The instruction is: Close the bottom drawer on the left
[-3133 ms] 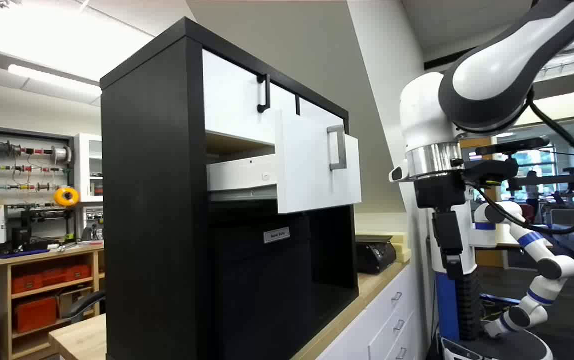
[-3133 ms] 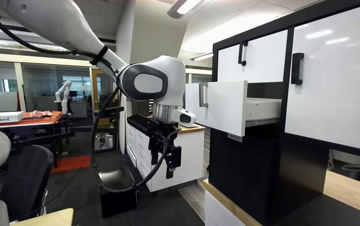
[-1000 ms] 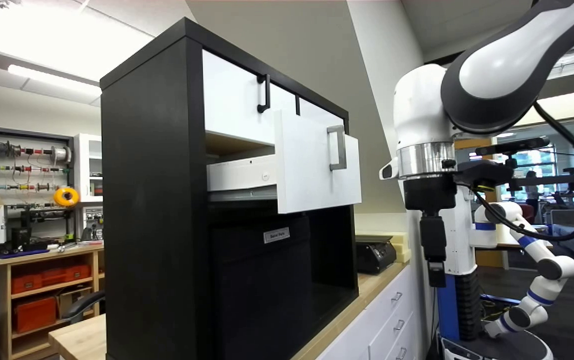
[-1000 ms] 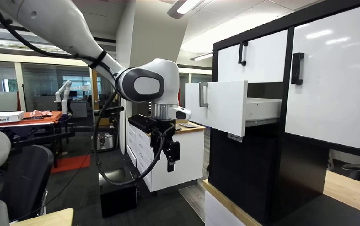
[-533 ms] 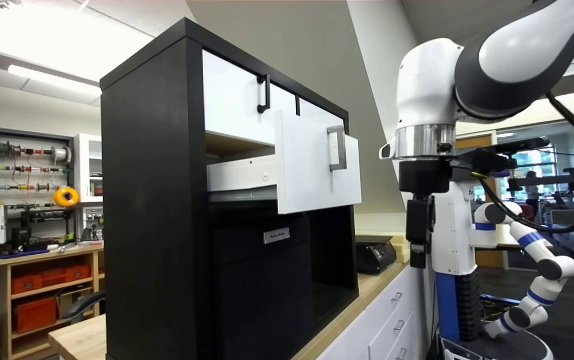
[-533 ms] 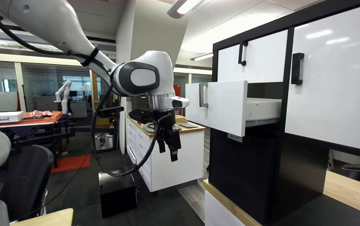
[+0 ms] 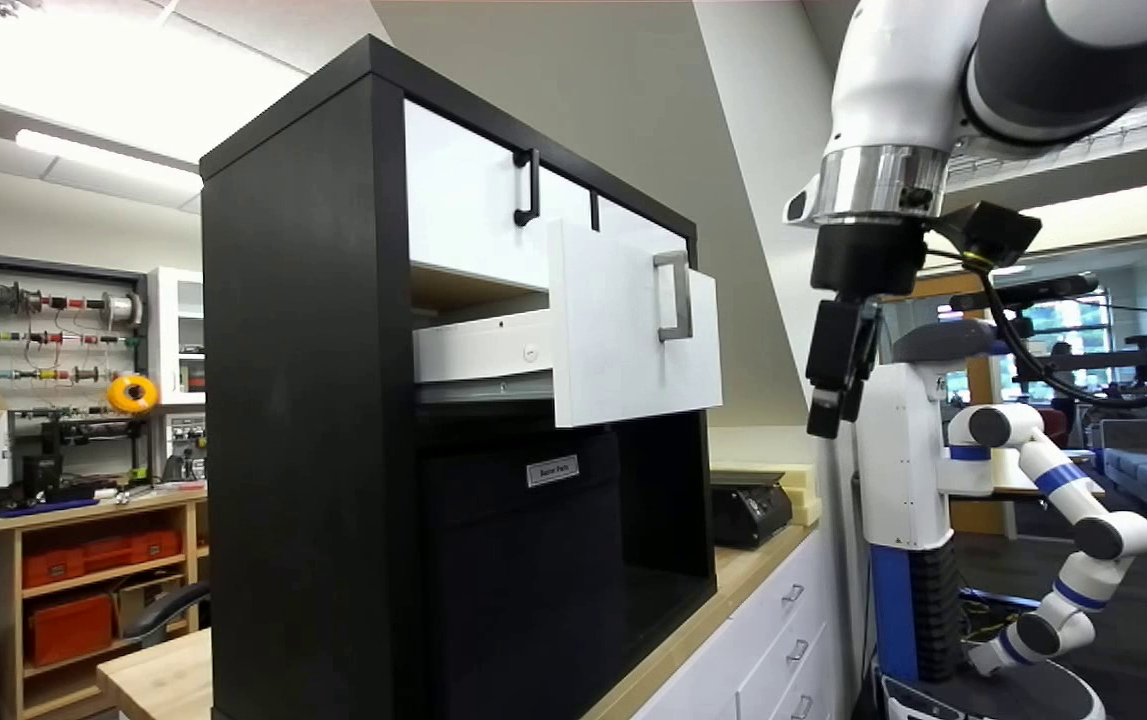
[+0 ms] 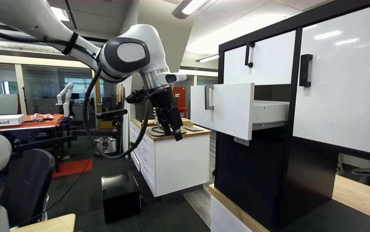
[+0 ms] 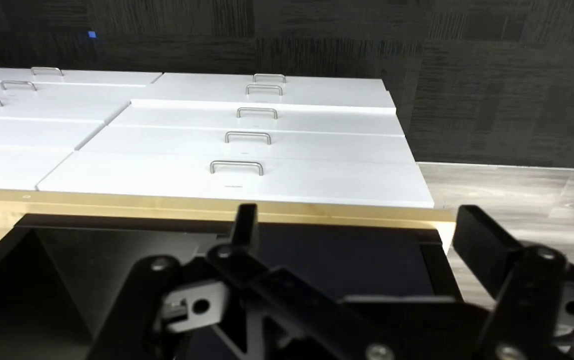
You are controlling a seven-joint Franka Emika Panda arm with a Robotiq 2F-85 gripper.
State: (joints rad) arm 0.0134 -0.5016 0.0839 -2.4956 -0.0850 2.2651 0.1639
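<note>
The bottom drawer (image 7: 613, 340) is a flat white front with a grey handle (image 7: 676, 295) near its top edge. It stands pulled out of the black cabinet (image 7: 303, 400), below a closed white front with a black handle. Its white side wall shows behind the front. In an exterior view the drawer (image 8: 231, 112) is also seen out, with its handle at the front. My gripper (image 7: 838, 405) is in front of the drawer, apart from it, with its fingers pointing down and tilted. In the wrist view the gripper (image 9: 357, 220) has its fingers wide apart, nothing between them. The drawer is out of the wrist view.
The closed upper front (image 8: 259, 61) sits directly above the drawer. A black box front with a white label (image 7: 553, 470) is below it. A wood-topped white drawer unit (image 8: 181, 161) stands behind the gripper. A larger white door (image 8: 343, 80) adjoins the cabinet.
My gripper has risen and tilted over the last seconds. In an exterior view it also moved left. The drawer has not moved and remains pulled out.
</note>
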